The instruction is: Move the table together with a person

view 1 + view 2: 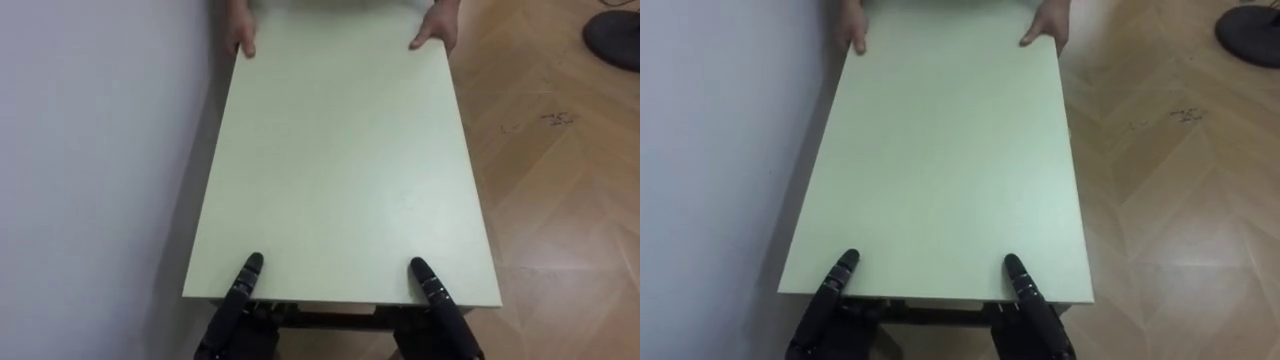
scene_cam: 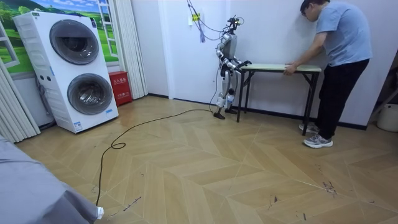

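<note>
- L hand (image 1: 243, 280) & R hand (image 1: 428, 283): both at table's near edge, tips up on the top, rest hidden below; grip can't be told.
- Table (image 1: 340, 160): pale green top. Left long edge just beside white wall (image 1: 90, 150). Right long edge faces open wood floor (image 1: 560, 200).
- Person's hands (image 1: 437, 32): on table's far edge, one near each corner.
- Dark round base (image 1: 612, 38): on floor, well apart from table's far right corner.
- Room view: person (image 2: 339, 62) bends at table's far end, robot stands at near end. Washer-dryer stack (image 2: 71, 71) & red box (image 2: 118, 87) well apart from table. Box print too small to read.
</note>
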